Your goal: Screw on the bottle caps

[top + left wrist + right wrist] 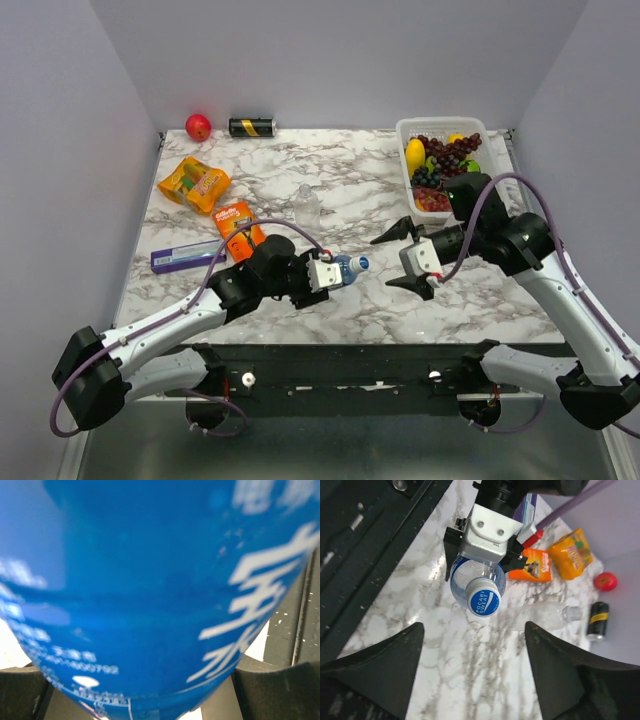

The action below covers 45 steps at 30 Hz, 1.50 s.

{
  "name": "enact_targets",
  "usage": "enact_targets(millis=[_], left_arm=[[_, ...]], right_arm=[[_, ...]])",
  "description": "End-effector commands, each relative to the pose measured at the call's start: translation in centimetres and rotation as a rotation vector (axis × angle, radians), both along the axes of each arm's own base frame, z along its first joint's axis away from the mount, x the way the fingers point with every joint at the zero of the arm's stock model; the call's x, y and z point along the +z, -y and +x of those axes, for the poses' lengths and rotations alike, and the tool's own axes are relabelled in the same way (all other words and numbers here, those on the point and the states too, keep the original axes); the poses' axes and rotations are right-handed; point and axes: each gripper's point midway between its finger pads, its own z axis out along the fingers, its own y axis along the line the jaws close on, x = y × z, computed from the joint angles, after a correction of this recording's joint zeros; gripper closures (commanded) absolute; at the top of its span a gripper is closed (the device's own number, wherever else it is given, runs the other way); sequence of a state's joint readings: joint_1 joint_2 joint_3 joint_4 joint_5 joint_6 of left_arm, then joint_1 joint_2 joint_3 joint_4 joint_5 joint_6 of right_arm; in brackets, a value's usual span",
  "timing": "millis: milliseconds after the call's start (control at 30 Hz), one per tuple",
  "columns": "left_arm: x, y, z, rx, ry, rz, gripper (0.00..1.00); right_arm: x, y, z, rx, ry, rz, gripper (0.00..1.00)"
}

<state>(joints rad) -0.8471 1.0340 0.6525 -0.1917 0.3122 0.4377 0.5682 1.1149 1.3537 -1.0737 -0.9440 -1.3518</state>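
Centre of the top view: the left gripper [333, 272] clamps the bottle [347, 268] lying flat. Its cap [362, 264] points frame-right at the right gripper [392, 263], which is wide open and empty.

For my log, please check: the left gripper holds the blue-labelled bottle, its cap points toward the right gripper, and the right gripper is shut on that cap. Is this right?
Not quite: the right gripper is open and apart from the cap, as the right wrist view shows. The rest holds: the left gripper holds the blue-labelled bottle, its cap pointing toward the right gripper.
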Motion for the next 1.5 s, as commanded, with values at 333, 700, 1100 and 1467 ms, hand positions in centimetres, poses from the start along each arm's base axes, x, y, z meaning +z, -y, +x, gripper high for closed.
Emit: enact_targets(millis=[333, 700, 1100, 1467], left_arm=[[1.7, 1.4, -0.7, -0.118, 0.006, -0.029, 1.0], [1.8, 1.5, -0.4, -0.105, 0.006, -0.031, 1.0], [2.2, 1.6, -0.2, -0.121, 0.037, -0.032, 1.0], [9.8, -4.3, 10.0, 0.552, 0.42, -0.162, 1.0]], right_arm=[[0.6, -2.4, -0.9, 0.225, 0.175, -0.04, 0.38], [-1.1, -1.9, -2.8, 0.331, 0.184, -0.1, 0.46], [-1.5, -3.1, -1.3, 0.303, 0.206, -0.12, 0.66], [-2.5, -7.3, 6.1, -0.513, -0.853, -0.301, 1.0]])
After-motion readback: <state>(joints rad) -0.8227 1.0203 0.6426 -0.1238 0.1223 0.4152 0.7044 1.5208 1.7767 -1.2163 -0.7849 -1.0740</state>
